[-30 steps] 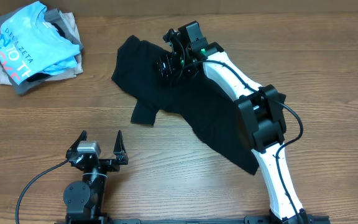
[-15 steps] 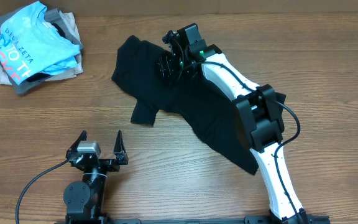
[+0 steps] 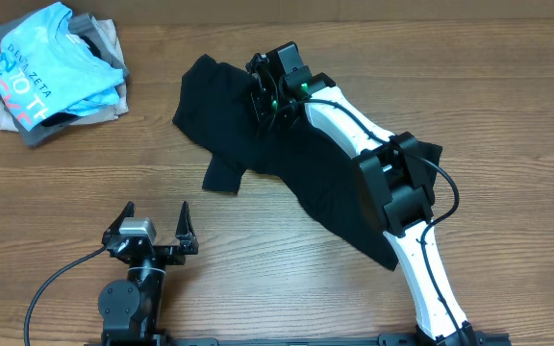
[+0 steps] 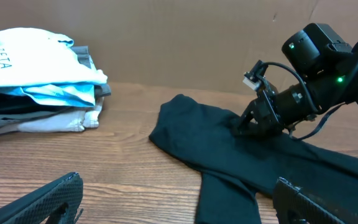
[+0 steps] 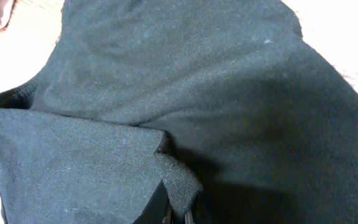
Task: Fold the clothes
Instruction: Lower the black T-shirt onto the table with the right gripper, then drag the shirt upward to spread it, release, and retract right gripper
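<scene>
Here, the black garment (image 3: 214, 106) lies spread on the wooden surface (image 3: 65, 183). The right tool (image 3: 258, 101) is closed, pinching a fold of it; the left tool (image 3: 155, 223) rests well apart, spread wide, holding nothing.

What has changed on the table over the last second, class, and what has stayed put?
The right claw lowered slightly onto the black garment and closed. A fold of the fabric is pinched in it. The garment's outline, the open left claw and the pile of clothes stayed as they were.
</scene>
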